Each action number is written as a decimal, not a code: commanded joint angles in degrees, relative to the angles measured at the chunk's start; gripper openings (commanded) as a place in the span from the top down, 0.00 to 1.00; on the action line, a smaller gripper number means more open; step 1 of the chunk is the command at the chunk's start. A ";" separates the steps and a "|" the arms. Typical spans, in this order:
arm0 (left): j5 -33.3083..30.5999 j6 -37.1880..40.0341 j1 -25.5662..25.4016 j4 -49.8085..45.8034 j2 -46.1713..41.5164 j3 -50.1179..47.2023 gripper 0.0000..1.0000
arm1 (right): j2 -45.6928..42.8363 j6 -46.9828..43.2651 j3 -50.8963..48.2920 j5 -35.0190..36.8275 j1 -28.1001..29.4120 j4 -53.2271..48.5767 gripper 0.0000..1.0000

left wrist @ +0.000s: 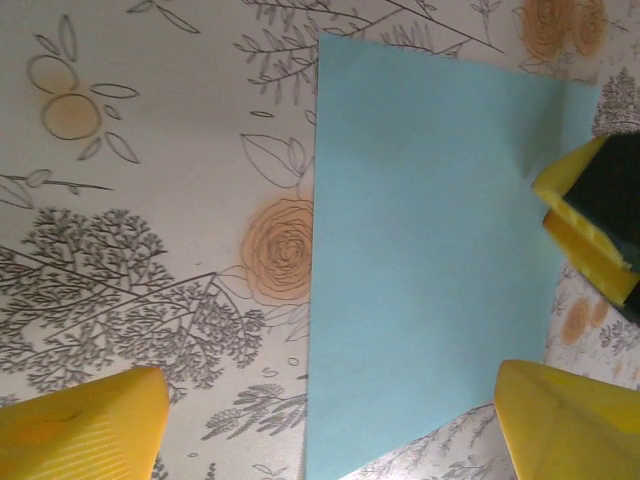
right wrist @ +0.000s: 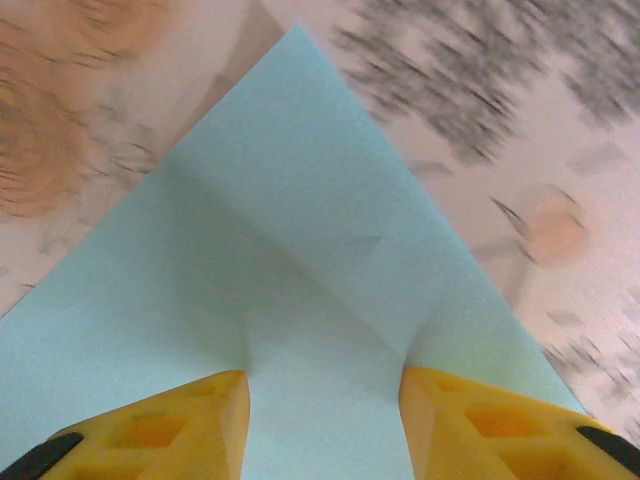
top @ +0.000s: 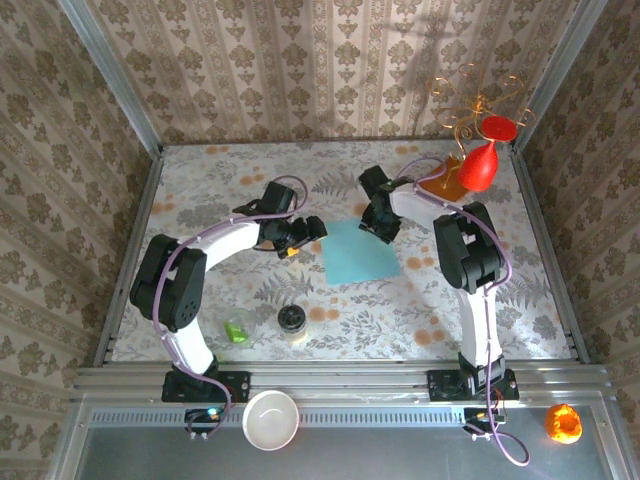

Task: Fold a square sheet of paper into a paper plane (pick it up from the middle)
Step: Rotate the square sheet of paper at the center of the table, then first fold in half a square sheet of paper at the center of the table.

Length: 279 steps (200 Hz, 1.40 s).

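Pickup step: your right gripper (right wrist: 322, 378) sits over the sheet (right wrist: 300, 250), jaws apart; left gripper (left wrist: 330, 390) gapes wide; next, pinch gently

- The square sheet of paper (top: 360, 252), near the bench's centre, was plain light blue.
- The bench (top: 230, 190) was off-white, printed with grey leaves and trees and pale orange blossoms.
- The walls (top: 300, 60) wore beige wallpaper with a brown damask motif in vertical bands.
- The left gripper (left wrist: 332, 372) had bright yellow fingers (left wrist: 80, 425); the right gripper (right wrist: 325, 372) had yellow fingers (right wrist: 170, 430) edged in black.
- The arms (top: 225, 245) were white with black joints and lilac cables.
- At two o'clock, a red-orange bulb (top: 480, 165) stood under gold wire (top: 480, 95), on an orange-brown sheet (top: 437, 183).
- At seven o'clock lay a green lump (top: 237, 330) beside a black-lidded jar (top: 292, 320).
- Off the bench, the bowl (top: 271, 418) at six o'clock was white, and the lump (top: 563, 422) at five o'clock was orange.
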 commanded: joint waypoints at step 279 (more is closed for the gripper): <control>1.83 -4.82 -5.78 3.60 16.45 5.63 0.76 | -7.04 -25.18 -18.89 -24.17 -7.01 12.24 0.58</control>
